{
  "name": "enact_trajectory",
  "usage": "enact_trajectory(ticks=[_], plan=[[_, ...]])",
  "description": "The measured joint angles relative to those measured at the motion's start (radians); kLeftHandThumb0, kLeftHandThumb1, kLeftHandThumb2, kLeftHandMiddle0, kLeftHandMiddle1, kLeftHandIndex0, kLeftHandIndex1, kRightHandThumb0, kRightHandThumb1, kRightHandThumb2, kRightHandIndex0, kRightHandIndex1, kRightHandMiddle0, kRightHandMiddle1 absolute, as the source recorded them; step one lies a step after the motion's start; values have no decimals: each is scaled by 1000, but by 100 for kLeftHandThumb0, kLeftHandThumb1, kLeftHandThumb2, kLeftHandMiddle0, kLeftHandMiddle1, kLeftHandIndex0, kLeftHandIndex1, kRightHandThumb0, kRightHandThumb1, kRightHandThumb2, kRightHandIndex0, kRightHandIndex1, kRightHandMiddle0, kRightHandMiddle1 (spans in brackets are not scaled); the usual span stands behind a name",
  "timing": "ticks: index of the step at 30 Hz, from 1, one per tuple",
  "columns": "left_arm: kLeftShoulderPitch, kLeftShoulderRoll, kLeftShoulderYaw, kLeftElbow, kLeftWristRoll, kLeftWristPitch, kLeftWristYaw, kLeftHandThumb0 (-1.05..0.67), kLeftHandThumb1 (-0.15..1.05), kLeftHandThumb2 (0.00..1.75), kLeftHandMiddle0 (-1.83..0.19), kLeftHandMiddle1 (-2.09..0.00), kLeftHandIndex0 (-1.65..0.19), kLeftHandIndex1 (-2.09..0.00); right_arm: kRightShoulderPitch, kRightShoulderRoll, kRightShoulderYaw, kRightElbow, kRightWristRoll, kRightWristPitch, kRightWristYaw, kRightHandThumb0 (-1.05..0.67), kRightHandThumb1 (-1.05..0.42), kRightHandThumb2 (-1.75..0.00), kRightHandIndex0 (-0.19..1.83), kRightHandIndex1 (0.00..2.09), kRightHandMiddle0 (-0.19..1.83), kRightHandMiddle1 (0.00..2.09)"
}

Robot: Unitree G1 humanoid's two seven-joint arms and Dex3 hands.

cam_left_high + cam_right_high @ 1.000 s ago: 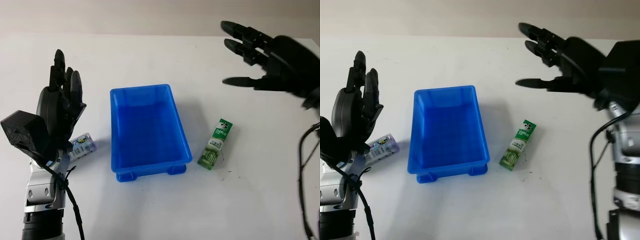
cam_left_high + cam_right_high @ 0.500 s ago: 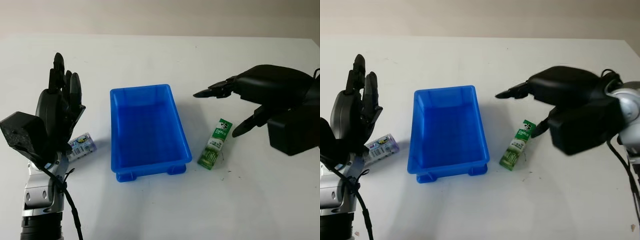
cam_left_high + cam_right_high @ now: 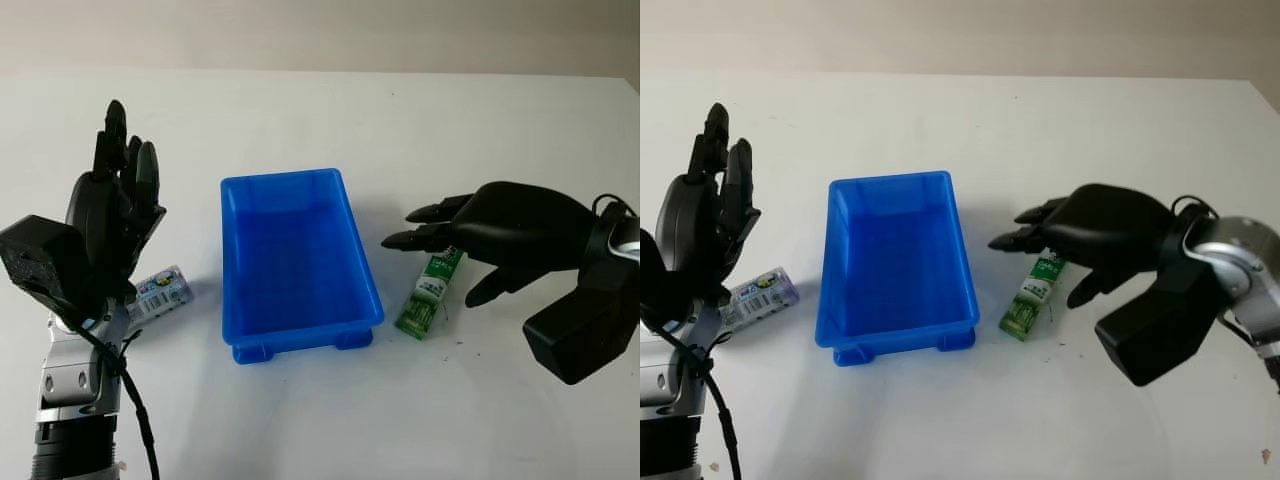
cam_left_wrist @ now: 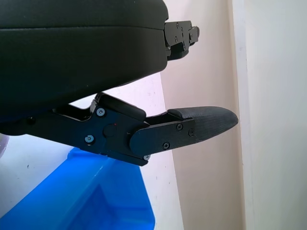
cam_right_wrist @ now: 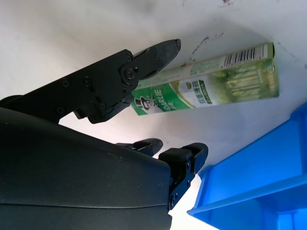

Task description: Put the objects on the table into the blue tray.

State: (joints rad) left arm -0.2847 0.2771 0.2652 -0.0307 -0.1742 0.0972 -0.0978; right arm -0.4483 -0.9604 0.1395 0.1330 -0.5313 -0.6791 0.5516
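Note:
A blue tray [image 3: 290, 262] sits in the middle of the white table with nothing in it. To its right lies a green toothpaste box [image 3: 430, 291], also seen as the green box [image 5: 211, 89] in the right wrist view. My right hand [image 3: 450, 240] hovers open just over the box's far end, its fingers reaching toward the tray's right wall. A small white tube with a colourful label [image 3: 158, 291] lies left of the tray. My left hand [image 3: 115, 215] is raised open beside that tube, partly hiding it.
The tray's corner [image 5: 259, 191] sits close to my right hand's fingertips. Bare white table [image 3: 330, 420] stretches in front of the tray and behind it up to the wall.
My right hand has come down from high at the back right and swung left, now low over the green box. The left hand has barely moved.

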Motion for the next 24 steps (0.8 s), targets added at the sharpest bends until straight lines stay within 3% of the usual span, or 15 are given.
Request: enact_trajectory(ticks=[10, 11, 12, 15, 16, 18, 24], plan=[[-6, 38, 27, 21, -34, 0, -44, -75, 105, 57, 8, -5, 11, -5, 99, 4, 0, 69, -47, -106, -176, -32, -90, -6, 52, 22, 51, 20], [-6, 38, 27, 23, -34, 2, -44, -75, 105, 57, 8, -5, 11, -5, 103, 5, 0, 71, -60, -111, -198, -31, -91, -6, 49, 35, 44, 39], [-6, 38, 27, 23, -36, 3, -45, -74, 105, 57, 8, -5, 12, -5, 106, 7, 0, 75, -75, -117, -225, -30, -92, -6, 38, 69, 32, 75], [-10, 38, 28, 24, -39, 4, -46, -74, 105, 57, 8, -5, 11, -5, 114, 24, 1, 105, -151, -153, -345, -30, -94, -5, 15, 144, 17, 137], [-12, 38, 28, 24, -40, 4, -45, -74, 105, 57, 8, -5, 11, -5, 115, 30, 3, 114, -177, -163, -384, -30, -94, -6, 13, 156, 15, 147], [-12, 38, 28, 24, -40, 5, -44, -74, 105, 57, 8, -5, 11, -5, 113, 33, 11, 134, -221, -179, -445, -35, -98, -6, 15, 167, 15, 162], [-12, 41, 28, 24, -40, 9, -45, -74, 105, 57, 8, -5, 12, -5, 85, 56, 43, 201, -288, -205, -570, -42, -104, -8, 26, 172, 18, 174]])
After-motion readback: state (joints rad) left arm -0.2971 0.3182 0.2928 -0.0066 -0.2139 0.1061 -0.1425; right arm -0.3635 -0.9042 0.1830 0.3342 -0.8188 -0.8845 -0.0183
